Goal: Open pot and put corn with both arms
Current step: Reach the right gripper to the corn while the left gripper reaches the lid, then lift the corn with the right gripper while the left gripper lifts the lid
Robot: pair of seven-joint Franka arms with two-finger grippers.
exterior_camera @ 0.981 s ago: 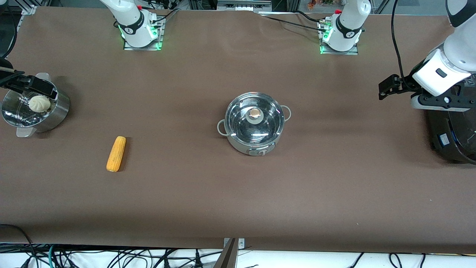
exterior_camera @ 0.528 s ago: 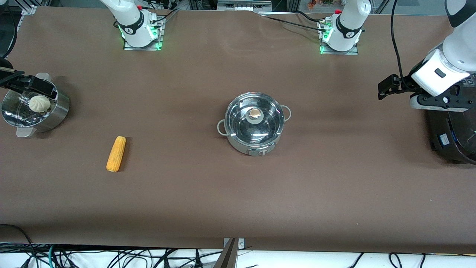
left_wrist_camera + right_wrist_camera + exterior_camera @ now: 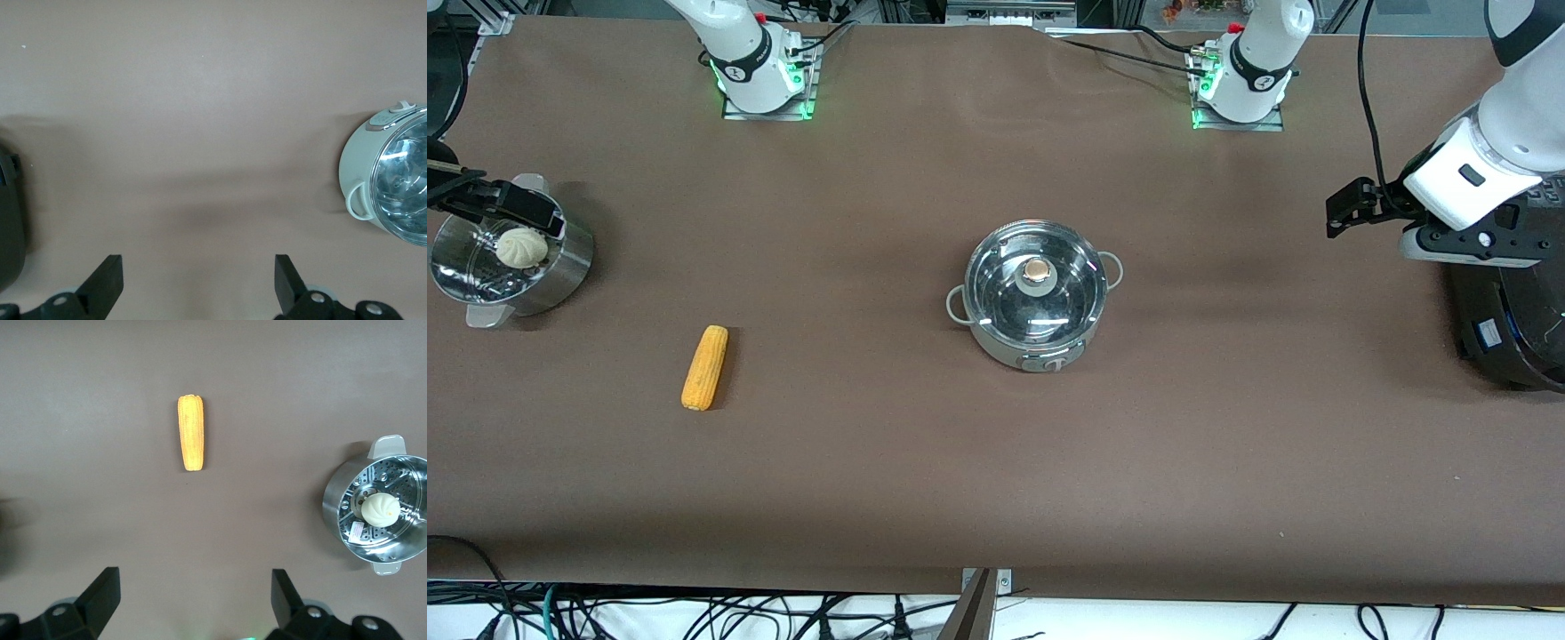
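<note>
A robotics lab: two white arm bases bolted on green-lit metal plates (image 3: 767, 98) onto a long brown-covered table (image 3: 996, 462), with loose black cables (image 3: 694, 613) trailing below its edge.

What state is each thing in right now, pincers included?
pot: lid on, closed, untouched
corn: lying flat on the table, not gripped
steamer pot: uncovered, white bun inside
left pincer: open, empty, above bare table beside the black appliance
right pincer: open, empty, above bare table beside the steamer pot
</note>
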